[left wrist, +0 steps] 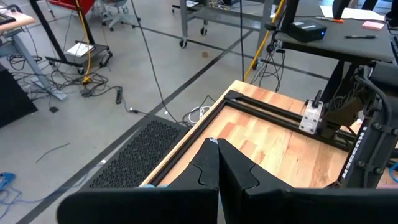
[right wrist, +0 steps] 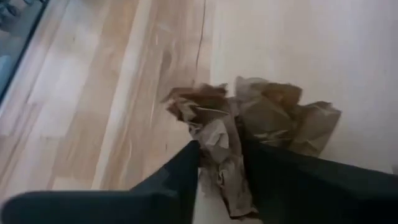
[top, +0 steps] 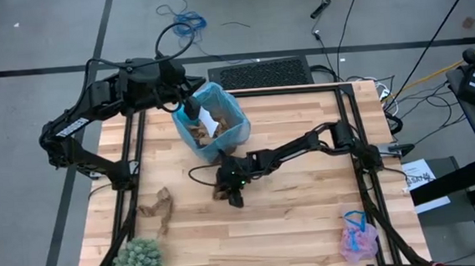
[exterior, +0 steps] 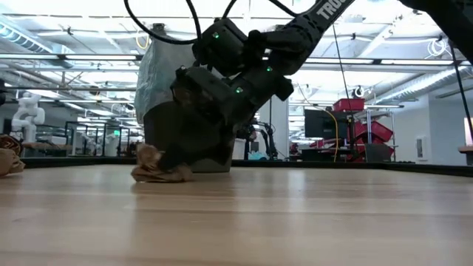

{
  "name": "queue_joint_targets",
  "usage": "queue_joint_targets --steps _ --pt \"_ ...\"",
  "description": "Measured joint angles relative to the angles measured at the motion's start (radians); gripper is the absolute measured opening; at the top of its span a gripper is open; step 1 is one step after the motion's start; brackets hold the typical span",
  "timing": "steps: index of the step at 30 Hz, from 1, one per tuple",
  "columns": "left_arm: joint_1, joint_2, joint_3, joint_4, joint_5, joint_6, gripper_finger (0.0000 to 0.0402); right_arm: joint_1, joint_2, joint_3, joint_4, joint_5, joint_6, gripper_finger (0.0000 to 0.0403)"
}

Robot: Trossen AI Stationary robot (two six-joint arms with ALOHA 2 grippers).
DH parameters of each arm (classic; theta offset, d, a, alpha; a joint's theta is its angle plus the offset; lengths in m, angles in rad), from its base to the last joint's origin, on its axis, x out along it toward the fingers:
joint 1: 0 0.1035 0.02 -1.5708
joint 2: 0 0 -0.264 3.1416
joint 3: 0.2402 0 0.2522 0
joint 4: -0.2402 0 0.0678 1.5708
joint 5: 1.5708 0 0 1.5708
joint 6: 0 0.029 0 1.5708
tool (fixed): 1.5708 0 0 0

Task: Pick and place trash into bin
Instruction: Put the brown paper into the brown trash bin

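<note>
A crumpled brown paper wad (right wrist: 273,115) lies mid-table, just in front of the bin (top: 235,126), a dark wastebasket lined with a light-blue bag that holds brown and white scraps. My right gripper (right wrist: 221,152) is down at the wad, its fingers closed on either side of one lobe. In the low view the wad (exterior: 155,170) rests on the wood beneath my right gripper (exterior: 183,157). My left gripper (left wrist: 217,146) hangs shut and empty over the bin's far left rim (top: 187,111). My right gripper pinches a crumpled lobe of the wad (right wrist: 217,140) between its two fingers, on the side of the wad nearest the gripper. The fingers (right wrist: 183,171) slant down from the table's right. The wad's underside (exterior: 159,177) lies on the table.
A second brown paper scrap (top: 157,210) lies toward the left. The round green spiky plant (top: 137,261) stands at the near left corner, and a pink mesh puff with blue string (top: 358,235) at the near right. Bare wood lies between them.
</note>
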Motion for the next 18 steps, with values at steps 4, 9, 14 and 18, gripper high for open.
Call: queue_joint_targets --steps 4,9,14,18 --pt "0.000 0.000 0.000 0.001 0.008 -0.008 0.0000 0.001 -0.037 -0.005 -0.060 0.036 -0.029 0.0030" --pt "-0.008 0.000 0.000 0.005 0.023 -0.031 0.0000 0.003 -0.122 -0.008 -0.154 0.097 -0.054 0.0008" --pt "-0.009 0.000 0.000 0.016 0.023 -0.032 0.0000 0.003 -0.269 -0.008 -0.260 0.147 -0.065 0.0002" --pt "-0.009 0.000 0.000 0.077 0.022 -0.032 0.0000 0.003 -0.420 -0.007 -0.307 0.197 -0.078 0.0001"
